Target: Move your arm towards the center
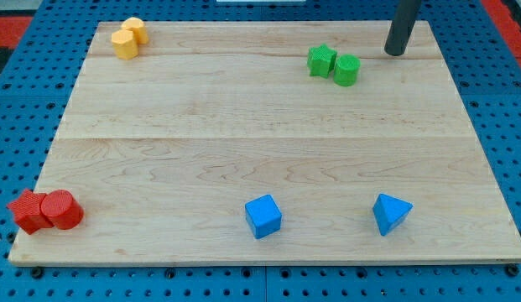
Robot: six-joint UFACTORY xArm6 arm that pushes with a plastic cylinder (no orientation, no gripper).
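My tip rests on the wooden board near its top right corner. It stands just to the right of the green cylinder and the green star block, apart from both. Two yellow blocks sit together at the top left. A red block and a red cylinder touch each other at the bottom left corner. A blue cube sits at the bottom middle and a blue triangular block at the bottom right.
The board lies on a blue perforated surface that surrounds it on all sides. The red blocks sit close to the board's left edge.
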